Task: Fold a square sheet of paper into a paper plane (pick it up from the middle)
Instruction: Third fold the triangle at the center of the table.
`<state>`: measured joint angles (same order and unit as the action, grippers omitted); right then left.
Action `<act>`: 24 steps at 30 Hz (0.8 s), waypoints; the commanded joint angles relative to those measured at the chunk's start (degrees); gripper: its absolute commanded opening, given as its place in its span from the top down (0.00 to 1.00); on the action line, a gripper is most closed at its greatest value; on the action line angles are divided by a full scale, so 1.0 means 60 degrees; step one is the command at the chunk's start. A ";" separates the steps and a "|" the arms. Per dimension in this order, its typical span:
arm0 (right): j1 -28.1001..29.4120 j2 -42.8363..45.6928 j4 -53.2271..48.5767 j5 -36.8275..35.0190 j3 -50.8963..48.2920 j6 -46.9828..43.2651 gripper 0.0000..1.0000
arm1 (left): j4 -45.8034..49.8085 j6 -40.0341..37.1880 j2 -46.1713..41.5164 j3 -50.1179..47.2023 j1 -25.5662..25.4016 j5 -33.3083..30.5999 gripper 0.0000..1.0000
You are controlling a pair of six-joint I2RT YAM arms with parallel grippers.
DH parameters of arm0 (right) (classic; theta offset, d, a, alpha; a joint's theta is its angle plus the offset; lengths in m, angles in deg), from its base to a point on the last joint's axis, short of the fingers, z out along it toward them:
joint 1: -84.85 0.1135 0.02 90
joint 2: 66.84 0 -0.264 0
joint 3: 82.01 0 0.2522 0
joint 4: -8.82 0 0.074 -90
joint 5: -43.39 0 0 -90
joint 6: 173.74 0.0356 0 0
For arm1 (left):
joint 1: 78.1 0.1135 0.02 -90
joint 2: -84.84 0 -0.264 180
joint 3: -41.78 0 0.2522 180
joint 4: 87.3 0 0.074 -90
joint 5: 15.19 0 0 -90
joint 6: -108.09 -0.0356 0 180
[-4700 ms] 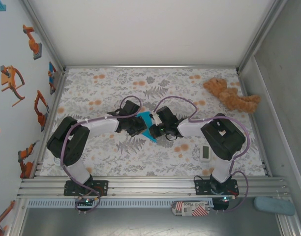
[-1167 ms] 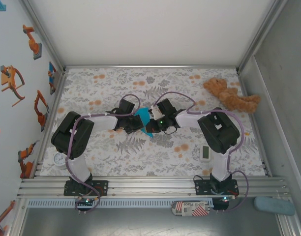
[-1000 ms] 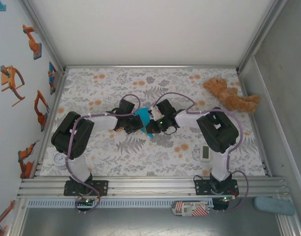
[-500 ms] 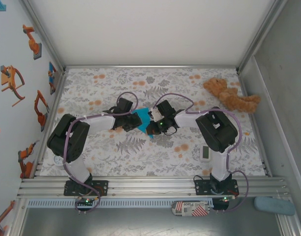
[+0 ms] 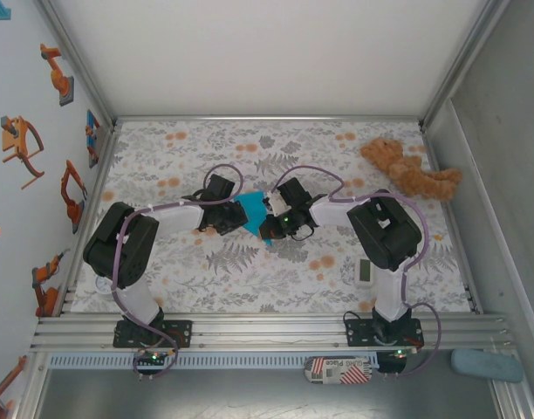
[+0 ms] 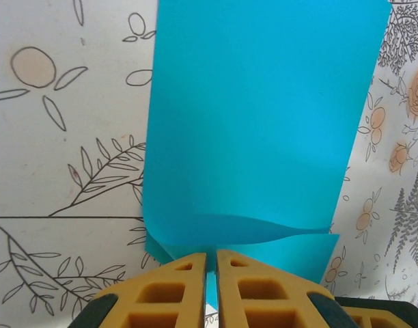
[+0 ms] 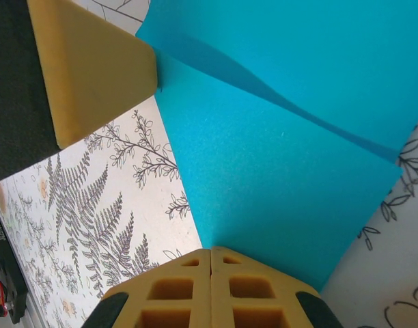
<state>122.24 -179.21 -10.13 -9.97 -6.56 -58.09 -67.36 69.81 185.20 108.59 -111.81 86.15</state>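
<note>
Sheet lying between two arms
The left gripper [image 6: 211, 263], part open at the square sheet of paper [image 5: 246, 212], has drawn leftward over the middle of the table [image 5: 188, 148]; the right gripper [image 7: 210, 258] pinches the opposite edge, so the fold looks ready for creasing.

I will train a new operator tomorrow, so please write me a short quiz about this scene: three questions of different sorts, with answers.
1. True or false: the left gripper and the right gripper are both shut on the paper.
2. Which is nearest the right arm's base? A: bear. B: timer. C: paper.
3. Fill in: the paper's colour is ___.

Key: 1 false; 2 B; 3 blue.
</note>
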 commanded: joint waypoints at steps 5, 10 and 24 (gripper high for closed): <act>0.0082 -0.0070 -0.0211 -0.0096 0.0177 -0.0144 0.96 | 0.0348 0.0134 0.0205 -0.0091 0.0053 -0.0178 0.87; 0.0082 -0.0076 -0.0240 -0.0130 0.0177 -0.0154 0.96 | 0.0406 0.0179 0.0390 -0.0060 0.0082 -0.0160 0.87; 0.0082 0.0702 -0.0342 -0.0025 0.0484 -0.0018 0.97 | 0.1172 0.0158 0.0680 0.0257 0.0141 -0.0235 0.87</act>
<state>122.24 -178.19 -11.14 -10.19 -6.10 -58.05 -65.57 70.45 186.99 109.58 -111.38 85.97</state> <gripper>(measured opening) 0.049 0.130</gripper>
